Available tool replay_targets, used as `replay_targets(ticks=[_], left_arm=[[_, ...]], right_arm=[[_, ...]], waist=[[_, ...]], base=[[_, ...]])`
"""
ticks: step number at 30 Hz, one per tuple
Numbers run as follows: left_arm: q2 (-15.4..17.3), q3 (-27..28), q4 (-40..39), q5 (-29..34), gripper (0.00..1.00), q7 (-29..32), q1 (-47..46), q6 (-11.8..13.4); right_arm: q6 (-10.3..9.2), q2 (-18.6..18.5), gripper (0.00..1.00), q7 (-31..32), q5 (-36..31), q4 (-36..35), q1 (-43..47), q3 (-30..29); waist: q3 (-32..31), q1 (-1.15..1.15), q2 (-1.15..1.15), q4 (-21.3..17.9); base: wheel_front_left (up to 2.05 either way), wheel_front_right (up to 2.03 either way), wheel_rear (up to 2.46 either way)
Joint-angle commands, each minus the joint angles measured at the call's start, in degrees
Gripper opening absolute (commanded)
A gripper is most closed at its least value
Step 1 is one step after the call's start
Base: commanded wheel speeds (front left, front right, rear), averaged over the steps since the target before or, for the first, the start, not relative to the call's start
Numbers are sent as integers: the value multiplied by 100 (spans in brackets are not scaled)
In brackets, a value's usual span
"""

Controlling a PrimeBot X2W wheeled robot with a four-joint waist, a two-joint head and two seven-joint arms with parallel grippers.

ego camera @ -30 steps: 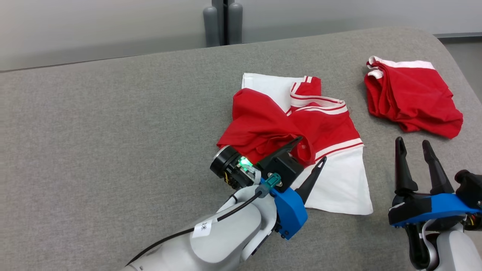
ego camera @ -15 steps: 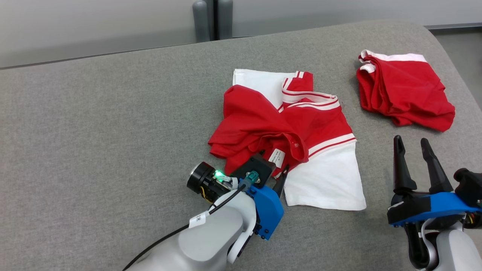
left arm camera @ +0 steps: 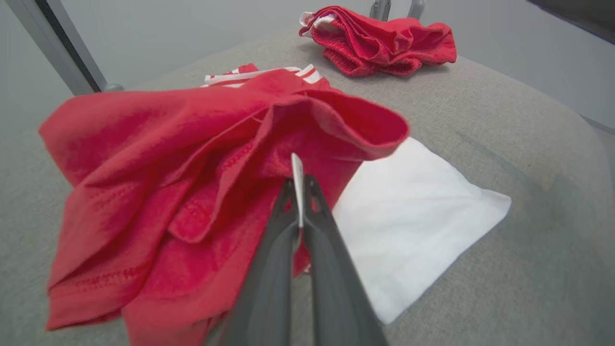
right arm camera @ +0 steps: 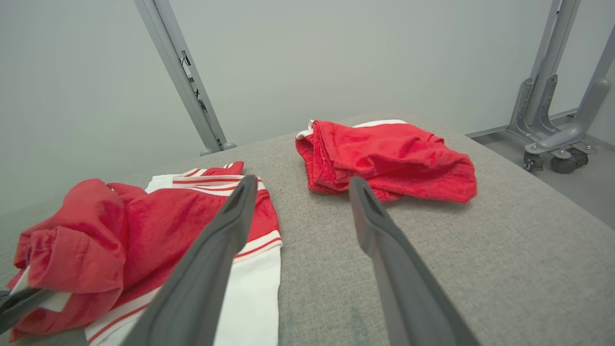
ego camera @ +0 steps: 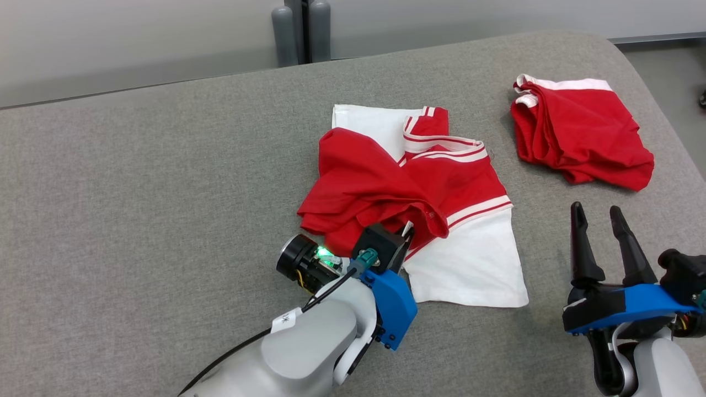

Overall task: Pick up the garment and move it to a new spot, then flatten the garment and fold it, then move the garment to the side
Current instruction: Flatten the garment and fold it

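The garment is a red and white shirt lying crumpled on the grey padded table, with its red part bunched over the white part. My left gripper is at the garment's near edge. In the left wrist view it is shut on the red fabric's edge, with a thin white label pinched between the fingers. My right gripper hovers open at the lower right, apart from the cloth, and nothing is between its fingers. The garment lies to its left.
A second red garment with white trim lies bunched at the table's far right, near the rounded edge. Grey metal posts stand behind the table. Bare grey surface stretches to the left.
My left gripper lowered to the red fabric's near edge and shut on the label and hem. The head camera shifted slightly. The right gripper stayed open in place.
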Motion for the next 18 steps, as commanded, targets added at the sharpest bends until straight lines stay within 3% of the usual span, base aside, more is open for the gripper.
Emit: replay_targets(ticks=[1, 10, 18], left_arm=[[-1, -24, -28, -38, 0, -74, -101, -13], [18, 223, -126, -228, 0, -549, -147, 165], [746, 1019, -762, -375, 0, -774, 134, 622]], right_arm=[[1, -18, 100, -27, -13, 26, 10, 14], [2, -17, 100, -26, -153, 66, 150, -190], [1, -18, 100, 54, -147, -52, 340, -272]], waist=[[-18, 0, -1, -12], [-263, 0, -1, 243], [-513, 0, -1, 768]], base=[[0, 0, 0], [0, 0, 0], [0, 0, 0]])
